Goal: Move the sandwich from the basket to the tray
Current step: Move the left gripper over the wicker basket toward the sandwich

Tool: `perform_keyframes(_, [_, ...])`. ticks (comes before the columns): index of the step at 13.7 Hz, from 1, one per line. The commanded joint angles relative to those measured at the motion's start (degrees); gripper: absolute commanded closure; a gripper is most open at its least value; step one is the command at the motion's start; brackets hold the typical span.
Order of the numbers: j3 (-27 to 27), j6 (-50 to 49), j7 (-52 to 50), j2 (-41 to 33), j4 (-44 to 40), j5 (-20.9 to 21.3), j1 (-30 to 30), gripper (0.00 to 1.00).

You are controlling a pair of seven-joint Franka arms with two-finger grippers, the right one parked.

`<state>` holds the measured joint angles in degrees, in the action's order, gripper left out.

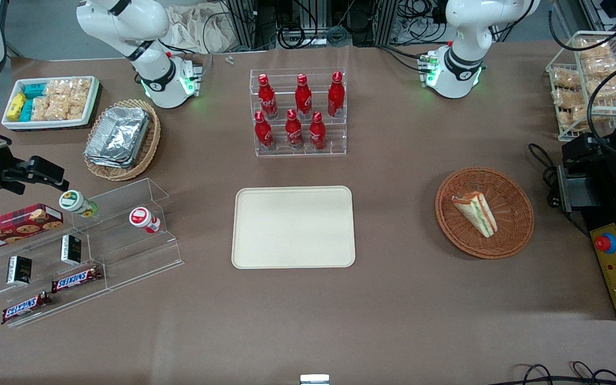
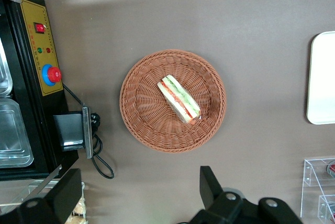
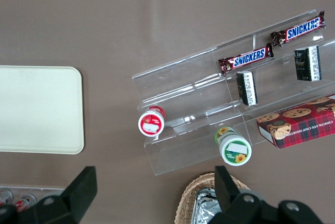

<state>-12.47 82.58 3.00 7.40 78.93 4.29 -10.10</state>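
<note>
The sandwich [image 1: 476, 214] [image 2: 179, 100], a white wedge with red, orange and green stripes, lies in the round reddish-brown basket [image 1: 514, 200] [image 2: 141, 103]. The cream tray [image 1: 293, 227] [image 2: 322, 77] [image 3: 36, 109] lies flat mid-table with nothing on it, a gap of bare table between it and the basket. My gripper [image 1: 578, 152] [image 2: 138, 190] hangs high above the table beside the basket, toward the working arm's end. Its black fingers [image 2: 209, 185] stand wide apart and open, with only bare table between them.
A black control box with a red stop button [image 1: 615, 267] [image 2: 44, 51] and a cabled black block [image 1: 570, 192] sit beside the basket. A rack of red bottles [image 1: 298, 112] stands farther from the camera than the tray. Acrylic snack shelves [image 1: 72, 246] lie toward the parked arm's end.
</note>
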Motion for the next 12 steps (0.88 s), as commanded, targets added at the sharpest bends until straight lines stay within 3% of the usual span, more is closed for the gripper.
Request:
perform_keyframes(1, [-0.6,-0.9,-1.2,0.9,-1.8,-0.5,-0.4,0.0])
perform_keyframes(7, [-0.5,-0.3,-1.6,1.0,-1.6,-0.8,-0.4,0.0])
perform_keyframes(12, [-0.4,0.6,-1.5,-1.1,4.6,0.0,-0.4,0.0])
